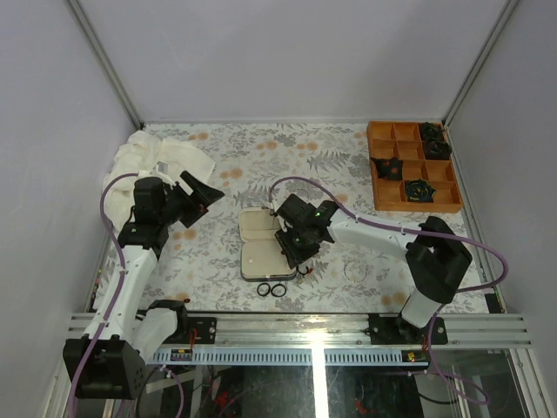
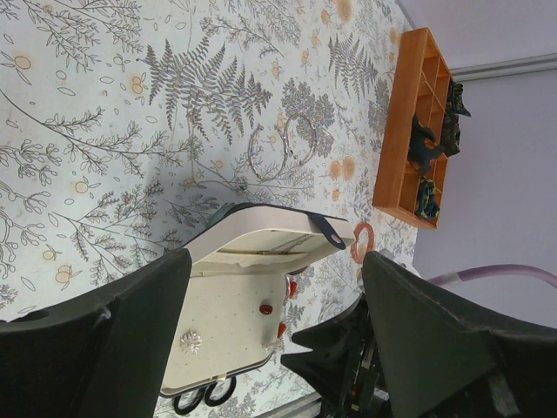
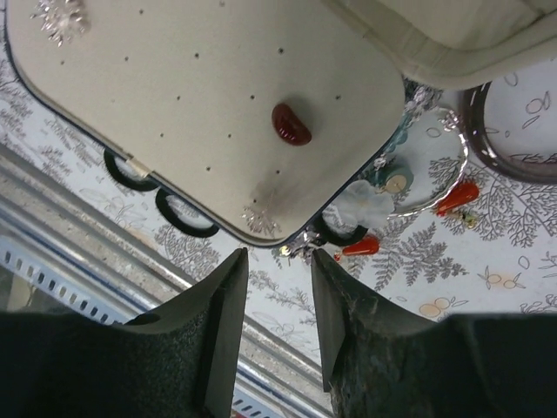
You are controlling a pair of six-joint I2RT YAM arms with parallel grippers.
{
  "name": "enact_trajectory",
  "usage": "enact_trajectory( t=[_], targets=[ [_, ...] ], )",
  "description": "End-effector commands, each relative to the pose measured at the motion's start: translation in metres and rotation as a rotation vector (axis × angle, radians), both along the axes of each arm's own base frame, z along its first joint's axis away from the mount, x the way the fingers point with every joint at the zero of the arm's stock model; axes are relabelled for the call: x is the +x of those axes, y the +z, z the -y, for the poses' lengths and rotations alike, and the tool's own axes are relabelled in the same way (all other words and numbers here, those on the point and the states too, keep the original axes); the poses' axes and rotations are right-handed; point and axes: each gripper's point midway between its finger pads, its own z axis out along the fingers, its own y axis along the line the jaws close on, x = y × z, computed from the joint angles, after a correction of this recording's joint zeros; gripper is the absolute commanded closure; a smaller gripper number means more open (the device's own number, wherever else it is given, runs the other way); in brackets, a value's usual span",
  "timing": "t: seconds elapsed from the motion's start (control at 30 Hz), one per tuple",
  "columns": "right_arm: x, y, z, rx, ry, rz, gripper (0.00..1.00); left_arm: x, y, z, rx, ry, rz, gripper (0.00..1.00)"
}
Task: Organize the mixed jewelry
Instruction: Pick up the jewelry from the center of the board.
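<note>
Right gripper (image 3: pixel 278 266) half-open and empty at the near right corner of the case (image 3: pixel 174 104).

Its jaws stand partly apart with nothing between them. Just past the fingertips a small black ring (image 3: pixel 338 238) peeks from under the case edge. Right of it lie two red earrings (image 3: pixel 361 248), a thin silver hoop (image 3: pixel 439 196) and a dark bangle (image 3: pixel 474 139). On the cream lining sit a glossy dark red bead (image 3: pixel 291 124) and glittery silver studs (image 3: pixel 61 17). Two more black rings (image 1: pixel 271 290) lie side by side against the case's near edge. Two overlapping wire hoops (image 2: pixel 283 148) rest on the table right of the case. The left gripper (image 1: pixel 204 193), left of the case, is spread wide and holds nothing.
</note>
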Motion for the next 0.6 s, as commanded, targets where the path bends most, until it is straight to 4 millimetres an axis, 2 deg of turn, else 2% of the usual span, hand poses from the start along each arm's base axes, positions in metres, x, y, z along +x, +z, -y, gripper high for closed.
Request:
enact_trajectory(
  t=[0.0, 0.23, 0.57],
  targets=[
    [0.026, 0.005, -0.013, 0.000, -0.041, 0.121, 0.58, 0.005, 0.012, 0.004, 0.010, -0.034, 0.069, 0.20],
    [0.038, -0.001, -0.015, -0.023, -0.070, 0.190, 0.57, 0.004, 0.011, 0.003, 0.017, -0.037, 0.065, 0.20],
    [0.038, 0.004, -0.018, -0.037, -0.066, 0.231, 0.55, 0.004, 0.010, 0.004, 0.012, -0.041, 0.065, 0.20]
  ],
)
